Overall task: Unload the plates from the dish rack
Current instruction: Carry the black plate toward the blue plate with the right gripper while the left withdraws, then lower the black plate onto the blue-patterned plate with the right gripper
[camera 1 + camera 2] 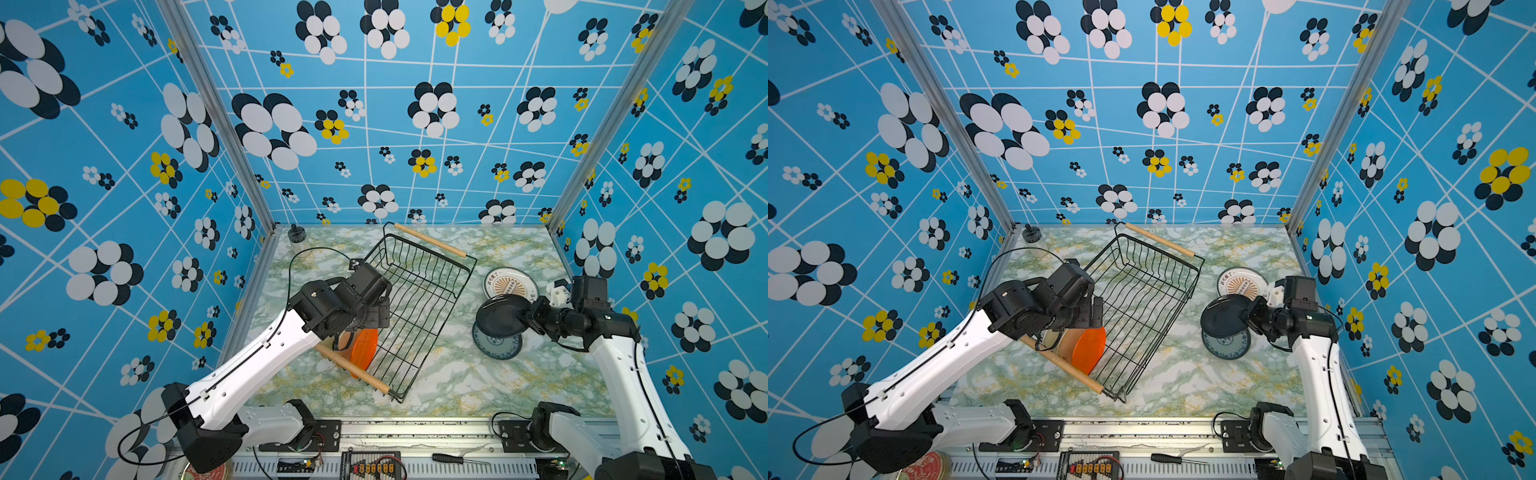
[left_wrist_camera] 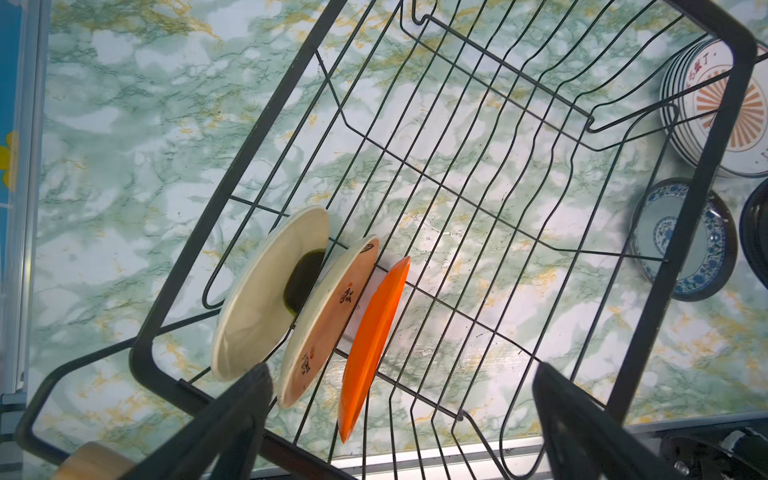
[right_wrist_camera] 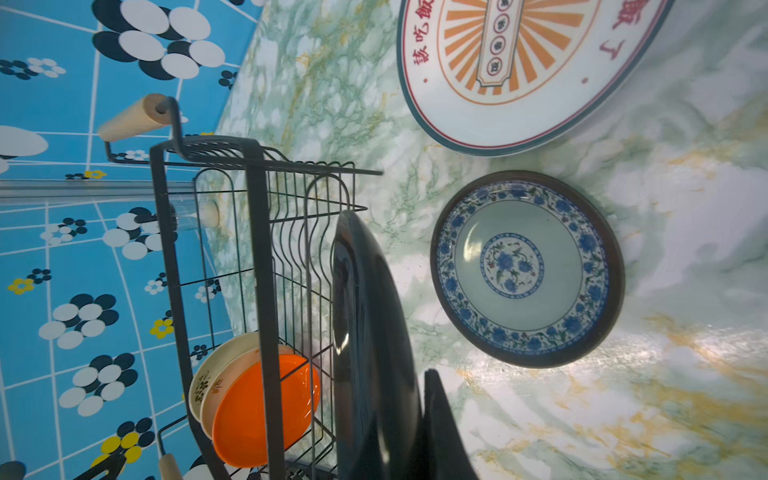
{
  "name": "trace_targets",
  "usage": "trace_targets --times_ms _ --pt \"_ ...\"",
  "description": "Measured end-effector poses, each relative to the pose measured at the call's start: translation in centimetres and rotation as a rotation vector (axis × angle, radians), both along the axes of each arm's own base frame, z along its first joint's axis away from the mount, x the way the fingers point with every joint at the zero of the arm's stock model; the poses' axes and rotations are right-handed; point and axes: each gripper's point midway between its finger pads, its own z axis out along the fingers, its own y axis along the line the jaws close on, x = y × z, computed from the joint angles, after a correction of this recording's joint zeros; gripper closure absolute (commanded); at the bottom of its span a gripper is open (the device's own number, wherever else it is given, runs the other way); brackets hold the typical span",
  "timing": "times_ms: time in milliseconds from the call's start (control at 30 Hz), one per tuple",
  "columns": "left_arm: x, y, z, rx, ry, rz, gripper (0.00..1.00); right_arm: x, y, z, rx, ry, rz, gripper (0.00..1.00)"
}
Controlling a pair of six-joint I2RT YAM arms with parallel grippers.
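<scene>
Three blue panel walls (image 1: pixel 374 124), crossed by thin white lines and printed with black, white and yellow flower clusters, enclosed the space. Silver aluminium posts (image 1: pixel 216 112) stood at the back corners. The green-and-white marble-patterned tabletop (image 1: pixel 457 374), veined yellow, was brightly lit.

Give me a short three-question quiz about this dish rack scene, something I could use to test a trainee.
1. How many plates stand in the dish rack?
2. True or false: the right end effector grips the black plate.
3. The left end effector is: A) open, B) shut on an orange plate, C) out of view.
Key: 1. three; 2. true; 3. A.
</scene>
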Motion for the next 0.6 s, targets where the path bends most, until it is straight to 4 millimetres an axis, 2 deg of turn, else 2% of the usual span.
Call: trace_targets --times_ms 233,400,600 --pt "0.4 0.0 0.0 0.006 -0.020 -0.025 0.01 -1.5 -1.2 -1.4 -0.074 0.059 -0.032 1.00" --pt "0.8 -0.5 0.4 -0.022 -0.036 -0.033 0.01 -2.6 -1.7 -4.0 -0.105 0.138 -0.051 1.00" --pt "1.1 -1.1 0.6 -0.051 -0.048 -0.040 0.01 -2.9 -1.9 -5.9 -0.112 0.190 -0.054 1.00"
